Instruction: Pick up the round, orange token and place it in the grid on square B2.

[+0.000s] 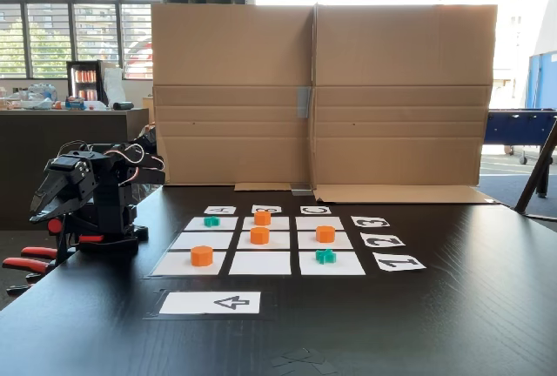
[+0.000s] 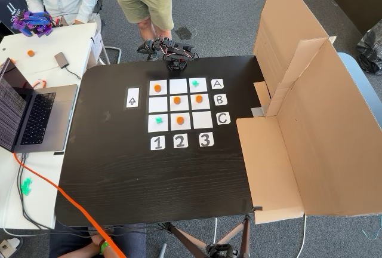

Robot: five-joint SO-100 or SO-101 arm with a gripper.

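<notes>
A token (image 1: 259,235) sits on square B2 (image 2: 176,104), the middle cell of the grid (image 1: 259,263), and is seen there in both fixed views. 3 more orange tokens and 2 green crosses (image 1: 325,256) occupy outer cells. The arm is folded at the table (image 2: 119,174) edge, well apart from the grid; the gripper (image 1: 45,211) points down off the token, its jaw state cannot be told.

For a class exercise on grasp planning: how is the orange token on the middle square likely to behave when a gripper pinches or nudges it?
The token is squat with a flat top, so it will probably slide across its paper square rather than tip. It looks like rigid plastic: likely stiff and light. Its round side may slip between flat fingers if pinched off-centre.
</notes>
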